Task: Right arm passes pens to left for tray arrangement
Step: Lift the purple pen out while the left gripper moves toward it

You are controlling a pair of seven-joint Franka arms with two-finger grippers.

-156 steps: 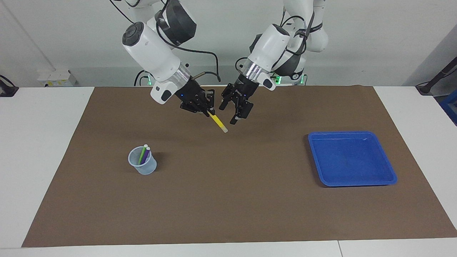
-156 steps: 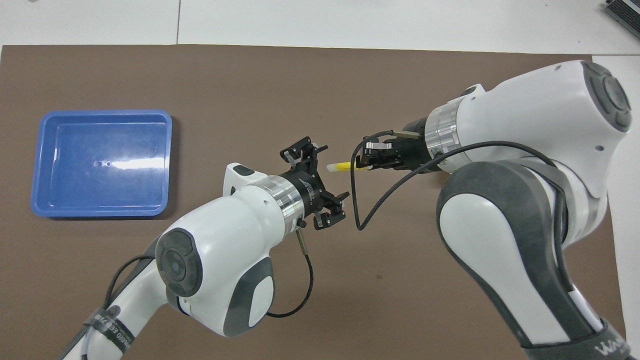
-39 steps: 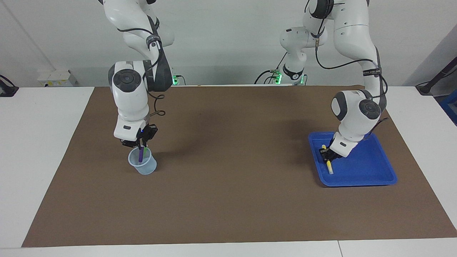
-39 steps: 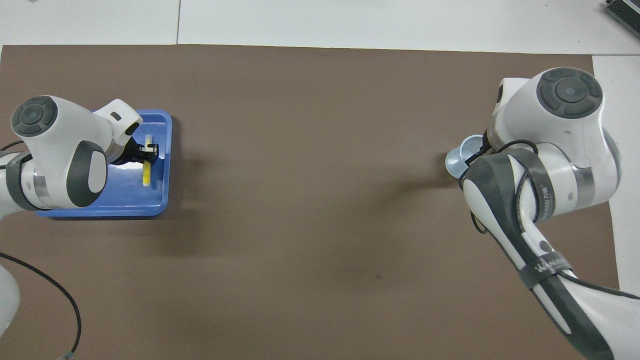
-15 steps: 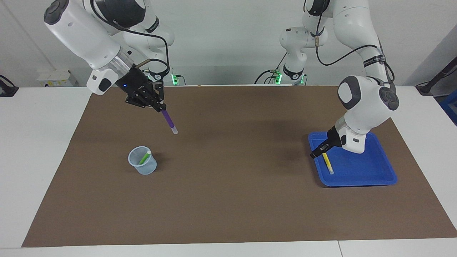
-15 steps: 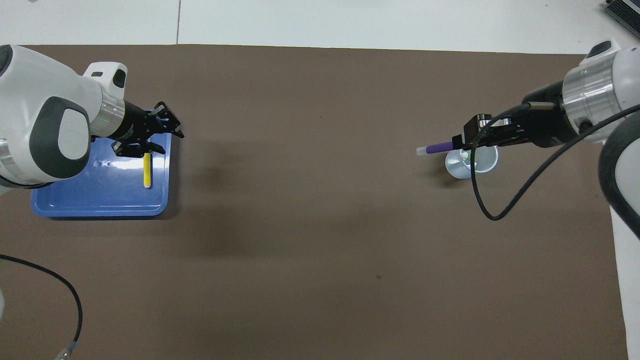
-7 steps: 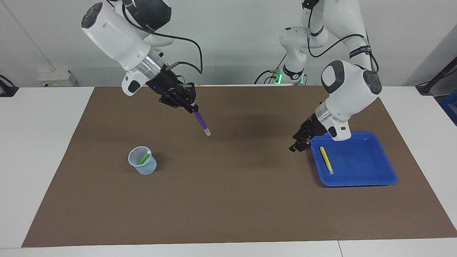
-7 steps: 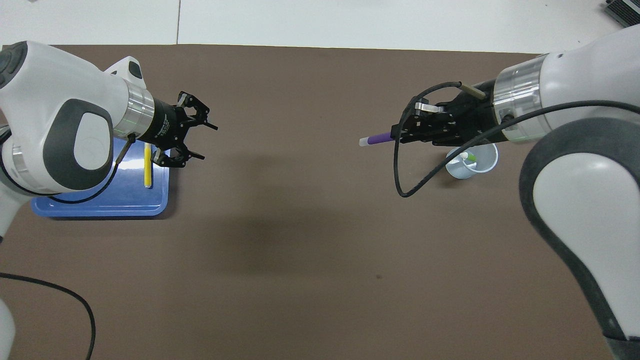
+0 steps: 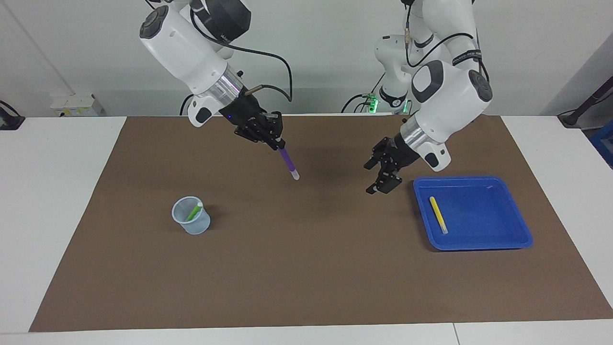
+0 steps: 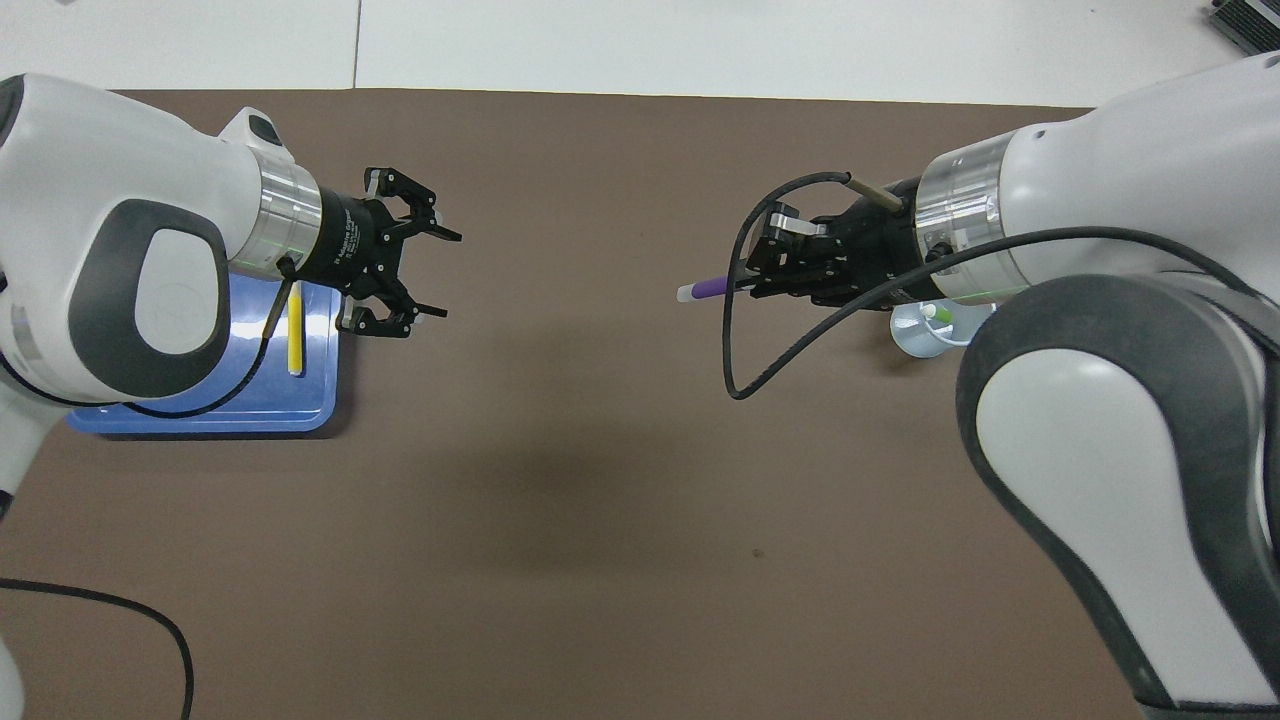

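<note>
The right gripper (image 9: 279, 143) hangs over the brown mat (image 9: 306, 268), slanted down, clamped on the purple pen (image 9: 288, 162); the left gripper (image 9: 376, 178), fingers spread and empty, hovers beside the blue tray (image 9: 512, 239), where the yellow pen (image 9: 437, 214) lies.

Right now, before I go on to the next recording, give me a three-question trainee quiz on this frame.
1. True or false: the yellow pen lies in the blue tray.
2. Which pen does the right end effector hold? A green, B purple, C yellow
3. Fill in: the green pen stands in the ____.

Key
1. True.
2. B: the purple pen, up in the air over the brown mat; the left end effector is open and holds nothing.
3. Cup: the clear cup.
</note>
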